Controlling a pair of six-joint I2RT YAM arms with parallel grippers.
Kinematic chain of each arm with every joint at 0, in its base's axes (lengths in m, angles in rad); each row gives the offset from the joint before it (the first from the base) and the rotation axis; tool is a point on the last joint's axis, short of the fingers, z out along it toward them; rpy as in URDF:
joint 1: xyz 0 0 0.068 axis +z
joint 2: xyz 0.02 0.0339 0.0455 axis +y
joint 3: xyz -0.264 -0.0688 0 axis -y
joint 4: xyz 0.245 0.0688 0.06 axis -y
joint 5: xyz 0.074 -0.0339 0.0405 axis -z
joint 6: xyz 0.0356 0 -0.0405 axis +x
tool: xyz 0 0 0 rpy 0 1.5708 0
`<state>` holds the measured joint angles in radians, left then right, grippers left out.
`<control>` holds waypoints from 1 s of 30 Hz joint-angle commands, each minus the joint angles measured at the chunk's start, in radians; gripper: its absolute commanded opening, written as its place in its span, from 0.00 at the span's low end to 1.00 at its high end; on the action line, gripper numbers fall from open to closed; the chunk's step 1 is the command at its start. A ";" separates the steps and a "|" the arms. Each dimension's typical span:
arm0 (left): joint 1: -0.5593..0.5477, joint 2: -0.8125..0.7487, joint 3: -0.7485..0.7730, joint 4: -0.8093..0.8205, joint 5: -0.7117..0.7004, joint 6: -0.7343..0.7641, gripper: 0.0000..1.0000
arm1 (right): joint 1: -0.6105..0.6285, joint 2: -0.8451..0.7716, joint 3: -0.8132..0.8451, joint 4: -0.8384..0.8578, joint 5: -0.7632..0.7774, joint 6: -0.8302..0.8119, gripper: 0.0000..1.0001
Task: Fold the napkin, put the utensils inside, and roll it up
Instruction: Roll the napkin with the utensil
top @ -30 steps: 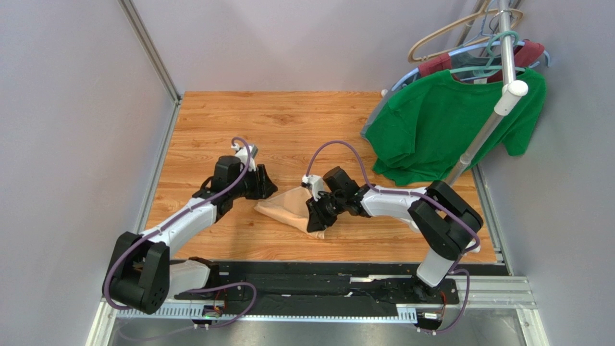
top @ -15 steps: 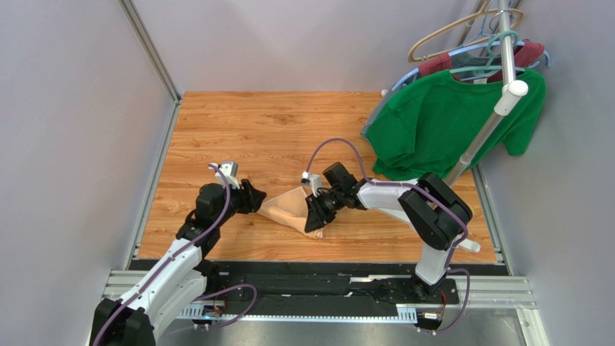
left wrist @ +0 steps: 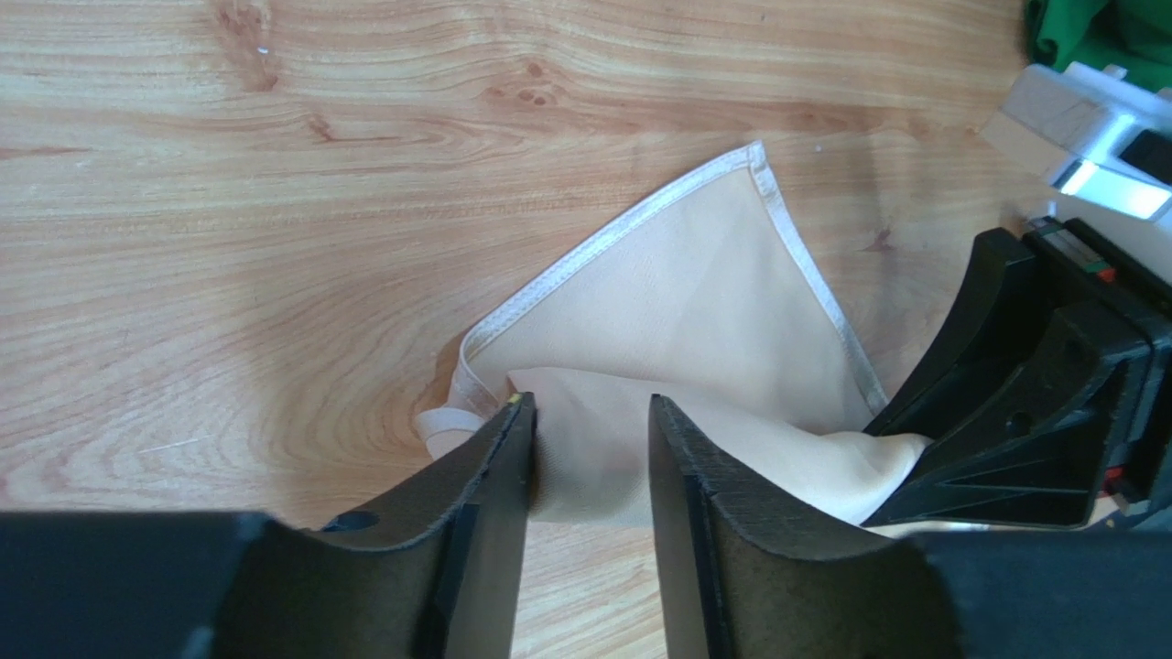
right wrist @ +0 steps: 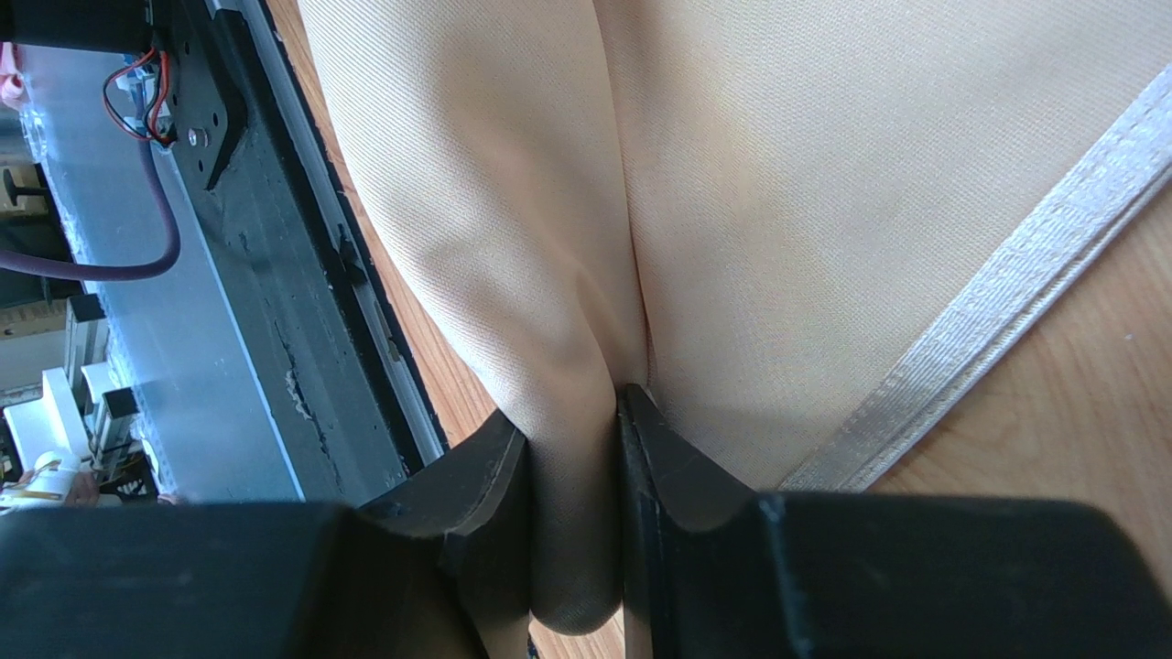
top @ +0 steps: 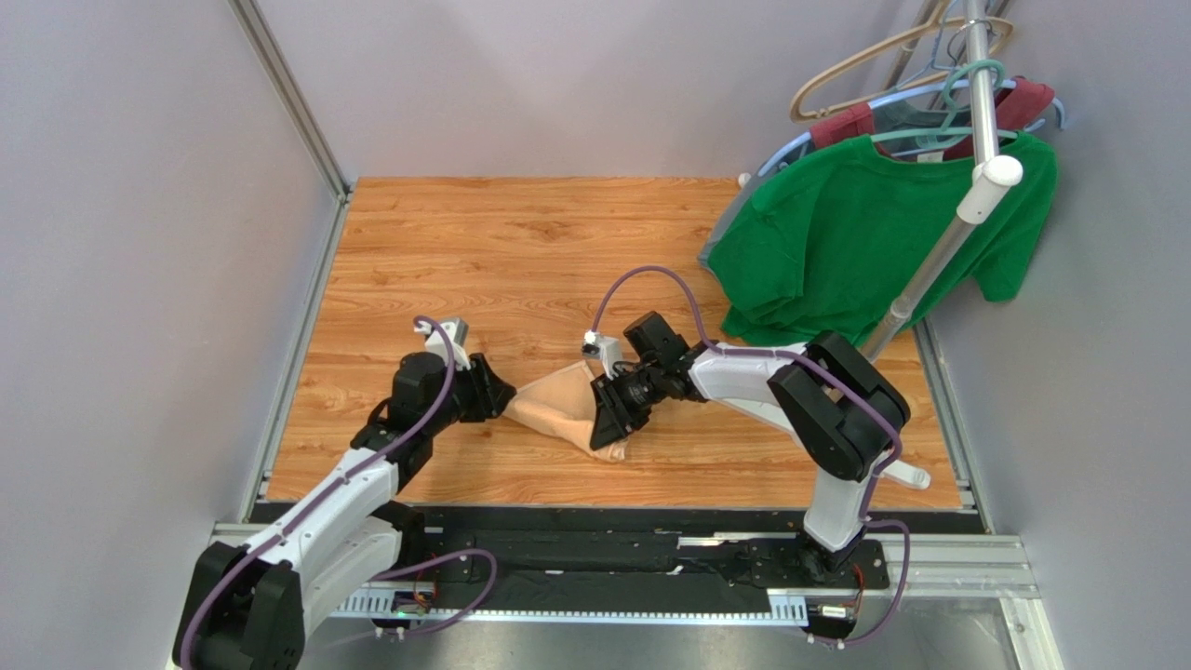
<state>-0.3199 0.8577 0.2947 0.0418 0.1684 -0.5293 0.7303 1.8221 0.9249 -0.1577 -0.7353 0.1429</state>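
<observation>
Napkin (top: pixel 557 405) lies on the wood surface (top: pixel 531 251), near the front middle, between the two arms. It's peach-tan and doubled over into a rough triangle, with the hemmed corner flat on the wood. Left fingers (left wrist: pixel 484 474) are low at its left end and apart, with a soft fold of cloth sitting in the gap and one finger tip touching the fold edge; not clamped. Right fingers (right wrist: pixel 475 483) are at its right end, clamped together on a pinched ridge of the napkin, with cloth bulging out past the tips. Green T-shirt (top: pixel 853 237) hangs on the rack (top: pixel 965 182) at far right, well apart from the napkin.
</observation>
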 commanded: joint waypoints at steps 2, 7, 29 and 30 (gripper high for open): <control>0.004 0.036 0.030 0.020 0.003 -0.031 0.38 | 0.000 0.069 -0.034 -0.154 0.155 -0.042 0.18; 0.004 0.136 0.076 -0.029 0.005 -0.043 0.09 | 0.000 0.039 -0.015 -0.183 0.174 -0.051 0.30; 0.004 0.576 0.391 -0.238 0.131 0.086 0.00 | 0.021 -0.374 -0.024 -0.169 0.612 -0.106 0.76; 0.004 0.581 0.396 -0.243 0.134 0.092 0.00 | 0.026 -0.400 -0.032 -0.145 0.631 -0.129 0.76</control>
<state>-0.3199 1.4208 0.6468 -0.1627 0.2684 -0.4873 0.7433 1.5444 0.9062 -0.3813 -0.2794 0.0696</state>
